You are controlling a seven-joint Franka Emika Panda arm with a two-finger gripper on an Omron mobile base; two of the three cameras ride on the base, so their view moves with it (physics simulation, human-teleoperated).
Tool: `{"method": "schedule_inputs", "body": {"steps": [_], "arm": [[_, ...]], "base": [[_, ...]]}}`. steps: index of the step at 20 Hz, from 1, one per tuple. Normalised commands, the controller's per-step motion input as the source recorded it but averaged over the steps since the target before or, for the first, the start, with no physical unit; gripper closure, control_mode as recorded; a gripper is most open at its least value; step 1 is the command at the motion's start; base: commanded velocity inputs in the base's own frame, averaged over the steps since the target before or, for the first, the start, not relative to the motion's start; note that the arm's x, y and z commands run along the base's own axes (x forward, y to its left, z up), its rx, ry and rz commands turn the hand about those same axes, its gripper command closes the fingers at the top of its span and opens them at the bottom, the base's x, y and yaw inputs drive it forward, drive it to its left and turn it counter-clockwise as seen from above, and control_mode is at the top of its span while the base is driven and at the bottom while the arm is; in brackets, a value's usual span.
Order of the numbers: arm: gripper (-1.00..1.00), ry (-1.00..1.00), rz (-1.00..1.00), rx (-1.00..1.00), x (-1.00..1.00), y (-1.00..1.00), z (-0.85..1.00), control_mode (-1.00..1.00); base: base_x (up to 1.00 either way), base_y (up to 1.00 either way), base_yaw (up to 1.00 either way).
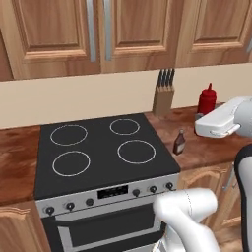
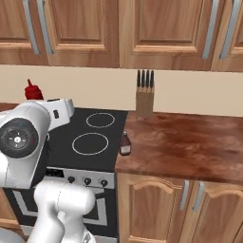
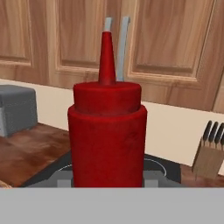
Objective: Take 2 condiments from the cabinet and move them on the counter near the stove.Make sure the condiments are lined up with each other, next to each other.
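The white Franka Panda arm with dark joints (image 1: 197, 216) rises from the base, bends at a rounded elbow and reaches forward at about counter height, its forearm level. The 2-finger gripper (image 3: 107, 181) sits at the end of a level wrist. Its 2 jaws are part-closed around the red squeeze bottle with pointed nozzle (image 3: 107, 131), holding it upright, 1 grey finger pad (image 3: 63, 183) at each side of the bottle's base.

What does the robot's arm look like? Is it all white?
Mostly. The arm is smooth glossy white with rounded, chunky segments. Its joints are dark: one has a round black cap with grey rings and a small red dot. The hand is a white, boxy block. No cables are visible.
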Motion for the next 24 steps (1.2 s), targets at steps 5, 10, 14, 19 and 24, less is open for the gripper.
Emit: {"method": "schedule_inputs", "body": {"steps": [5, 10, 14, 19, 24], "arm": [[1.0, 0.0, 0.0, 0.0, 0.0, 0.0, 0.0, 1.0], [1.0, 0.0, 0.0, 0.0, 0.0, 0.0, 0.0, 1.0], [1.0, 0.0, 0.0, 0.0, 0.0, 0.0, 0.0, 1.0], [1.0, 0.0, 0.0, 0.0, 0.0, 0.0, 0.0, 1.0], [1.0, 0.0, 0.0, 0.0, 0.0, 0.0, 0.0, 1.0]], "base": [[0.59, 0.1, 0.0], [0.53, 0.1, 0.0], [0.3, 0.15, -0.02], [0.12, 0.0, -0.01], [0.0, 0.0, 0.0]]}}
